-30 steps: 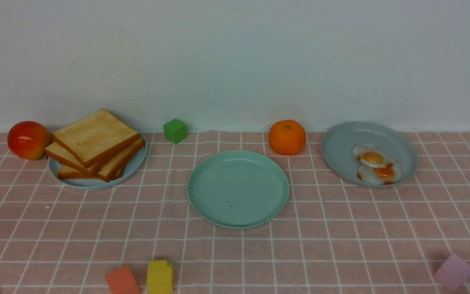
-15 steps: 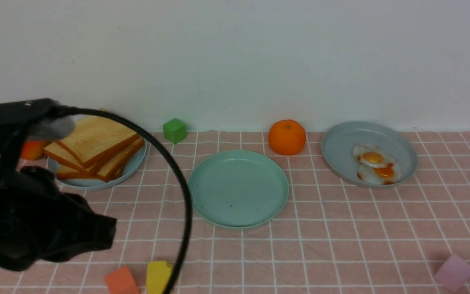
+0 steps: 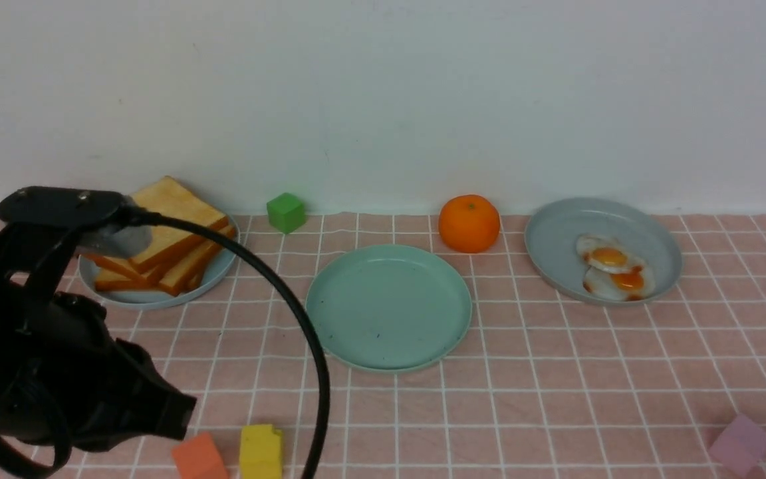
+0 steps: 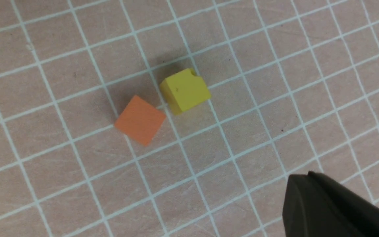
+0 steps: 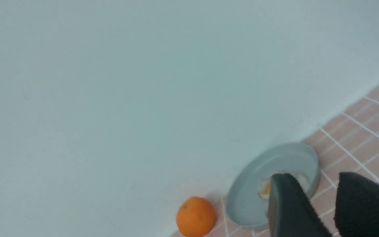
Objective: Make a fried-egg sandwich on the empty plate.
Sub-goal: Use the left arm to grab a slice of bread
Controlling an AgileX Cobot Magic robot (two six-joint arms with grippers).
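Hangs over the cloth (image 4: 275, 49), left gripper (image 4: 308, 184) clenched on nothing near orange block (image 4: 140, 120) and yellow block (image 4: 184, 90); right gripper (image 5: 321, 186) parted, empty. Finds toast slices (image 3: 170, 219) stacked on the pale blue plate (image 3: 150, 298), two fried eggs (image 3: 612, 269) in the grey-blue plate (image 3: 556, 233), nothing on the mint-green plate (image 3: 388, 313) between. Probably light, stiff toast: pinch a crust edge. Probably thin, floppy egg: lift at the white's rim.
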